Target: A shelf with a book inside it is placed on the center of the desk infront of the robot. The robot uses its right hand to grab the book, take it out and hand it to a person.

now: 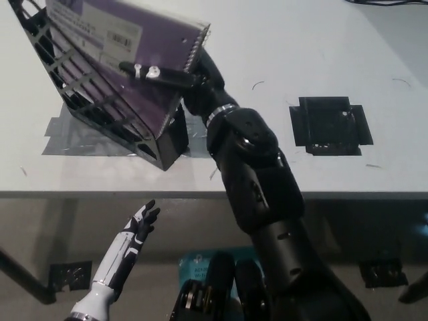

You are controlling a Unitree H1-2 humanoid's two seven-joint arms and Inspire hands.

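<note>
One purple spiral-bound book (pixel 127 60), partly lifted out of black lattice shelf (pixel 87 110), tilted, wire binding (pixel 194 47) along upper right edge, white label with barcode near top left corner of cover. Lower part of book behind shelf's open grid wall. Shelf standing on grey tape patch (pixel 67 137) on white desk (pixel 281 53), leaning with open top toward picture's upper left.

Black right hand (pixel 184 77) clamped on book: one finger lying across purple cover toward the left, rest of hand wrapped around binding edge on the right. Black right arm rising from bottom right, wrist just beside shelf's right corner.

White left hand (pixel 137 227) low at picture's lower left, below desk edge, fingers spread and apart, holding nothing, pointing up toward desk front.

Black tape square (pixel 328 127) on desk to the right, well apart from shelf. Few small dark marks scattered on desk surface. Dark cable (pixel 384 3) at top right edge. Floor below desk: small black square marker (pixel 67 277) at lower left, another at lower right, teal item partly hidden near bottom middle.
</note>
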